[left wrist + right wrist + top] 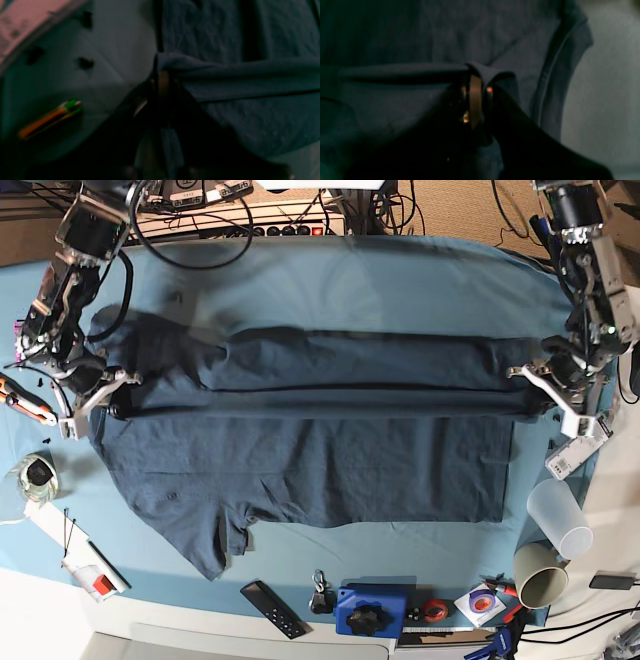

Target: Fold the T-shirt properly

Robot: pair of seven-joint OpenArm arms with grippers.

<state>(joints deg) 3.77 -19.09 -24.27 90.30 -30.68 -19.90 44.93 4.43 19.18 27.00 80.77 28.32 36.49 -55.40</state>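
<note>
Now both ends up | left gripper (163, 72) and right gripper (476, 75) each pinching the T-shirt (330, 450) edge | risk: uneven travel skews the fold, fabric slips free

A table with a teal cloth (400, 280) carries the T-shirt (330, 460), spread across the middle. Cups (560, 520) stand at the near right; a remote (272, 608) and blue box (368, 610) lie along the near edge.

No legible text (all blurred)
</note>
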